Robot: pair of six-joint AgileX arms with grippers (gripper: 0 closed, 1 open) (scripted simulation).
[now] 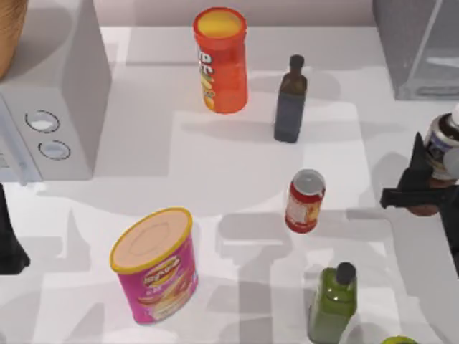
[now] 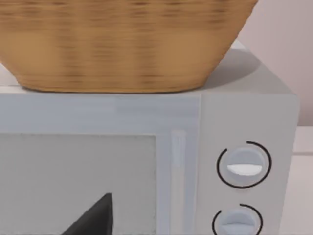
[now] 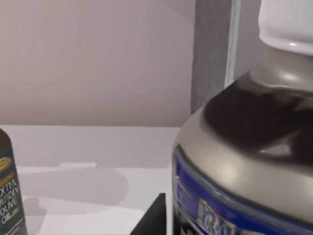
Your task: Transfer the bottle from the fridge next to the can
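One step appears done: the reddish-brown bottle w/ white cap and grey-blue label (image 1: 442, 143) is out of the large grey box-like fridge (image 1: 416, 50) and off the table at its right edge, right gripper (image 1: 423, 192) fingers closed on its body. Remaining: carry left, set down beside the small red drink can w/ silver top (image 1: 305, 201), well apart for now. Bottle looks upright, glossy, label round upper part. Left arm parked at left edge by white two-knob appliance (image 1: 50, 107); its fingers — cannot tell.

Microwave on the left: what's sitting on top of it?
A woven basket rests on the white microwave, covering most of its top. The basket's inside is out of sight, so its contents cannot be told. The left pincer is parked in front of the microwave.
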